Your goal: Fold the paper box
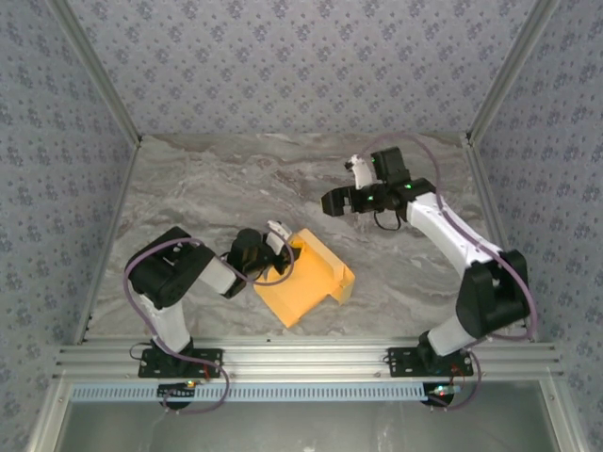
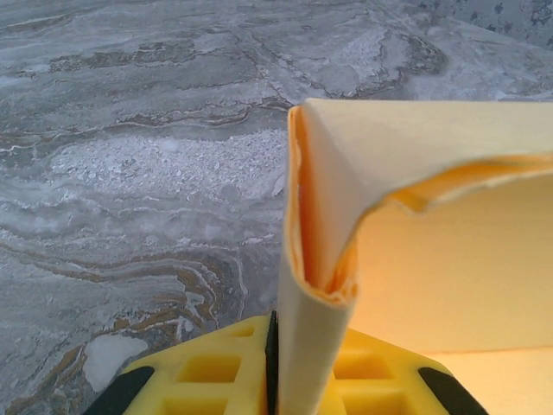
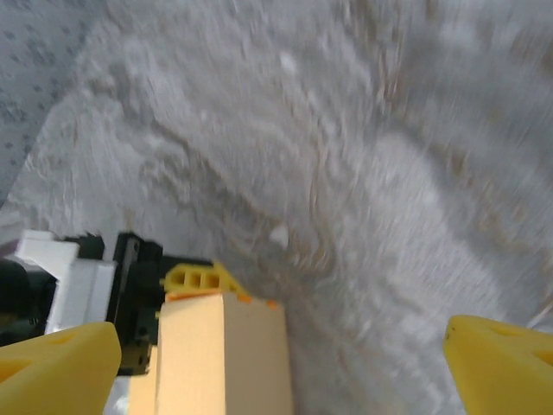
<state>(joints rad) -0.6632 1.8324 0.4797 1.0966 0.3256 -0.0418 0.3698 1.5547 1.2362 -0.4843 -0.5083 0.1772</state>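
Observation:
The paper box (image 1: 306, 278) is yellow-orange card, partly folded, with raised walls on its back and right sides, lying on the marble table near the front centre. My left gripper (image 1: 281, 247) is shut on the box's left rear wall. In the left wrist view the doubled card wall (image 2: 315, 259) stands pinched between the yellow fingers (image 2: 216, 367). My right gripper (image 1: 344, 185) hovers open at the back right, well apart from the box. In the right wrist view its yellow fingertips (image 3: 60, 363) stand wide apart above the table, with the box (image 3: 220, 354) and the left gripper's finger (image 3: 194, 278) below them.
The grey marble table (image 1: 236, 179) is bounded by patterned walls at the back and both sides. An aluminium rail (image 1: 301, 358) carrying both arm bases runs along the near edge.

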